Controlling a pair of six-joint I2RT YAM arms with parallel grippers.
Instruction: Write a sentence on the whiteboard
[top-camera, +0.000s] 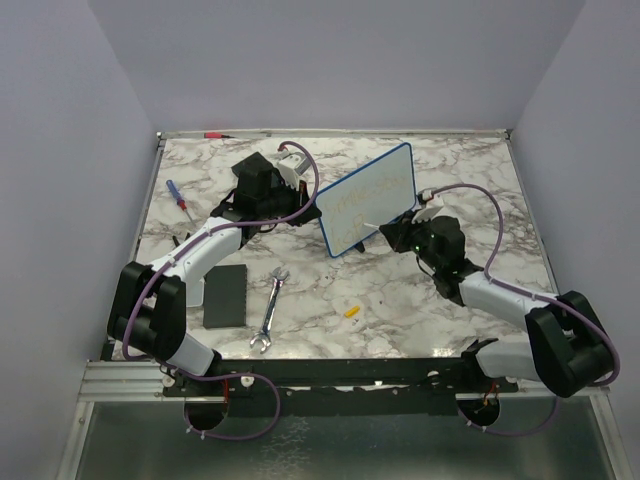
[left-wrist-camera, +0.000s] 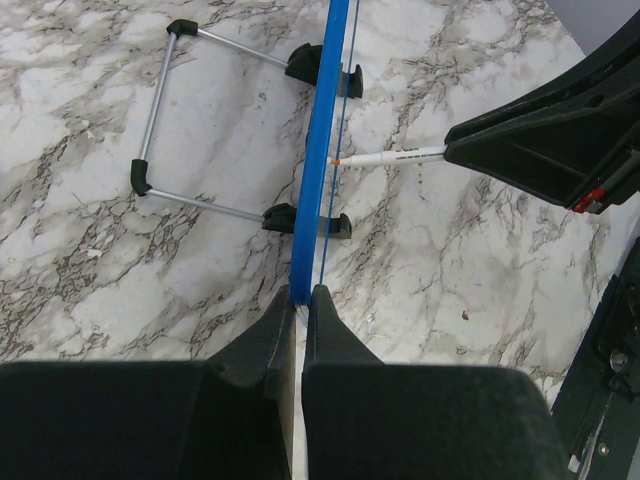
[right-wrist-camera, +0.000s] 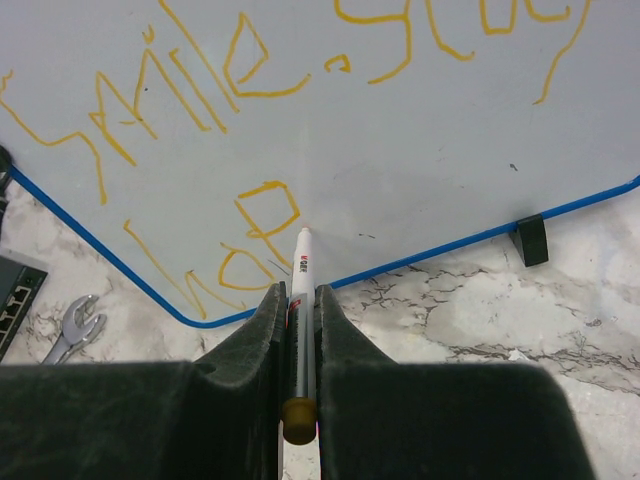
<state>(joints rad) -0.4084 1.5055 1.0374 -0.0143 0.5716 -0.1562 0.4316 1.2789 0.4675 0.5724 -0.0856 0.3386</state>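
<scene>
Top, left-wrist and right-wrist views. A white, grey-veined marble-patterned tabletop (top-camera: 420, 300) is bounded by a metal rail at its far and side edges and enclosed by pale walls. A rectangular whiteboard (top-camera: 368, 198) with a thin blue rounded-corner frame is stood upright on small black feet in the far middle of the tabletop, set diagonally between the two arms. A yellow-orange handwritten sentence (right-wrist-camera: 200, 90) is carried on its white face: "Smile" is legible in the upper line, further letters are cut off by the top of the right-wrist view, and a few letters of a second line are seen at lower left.

The left arm (top-camera: 200, 255) is stretched forward with its wrist turned towards the board; its jaws are clamped on the blue frame at the board's left end. The right arm (top-camera: 500, 295) is bent inward from the right; its jaws are closed around a white marker pen (right-wrist-camera: 301, 265), whose tip is held touching the board face just beside the second line.

Bare marble is left in front of the board and to its right. A flat black rectangular pad (top-camera: 224, 295) and a silver steel wrench (top-camera: 270, 310) are laid near the left arm; a blue-handled screwdriver (top-camera: 176, 194) is laid near the left rail, and a small yellow piece (top-camera: 351, 310) lies well apart from the board.
</scene>
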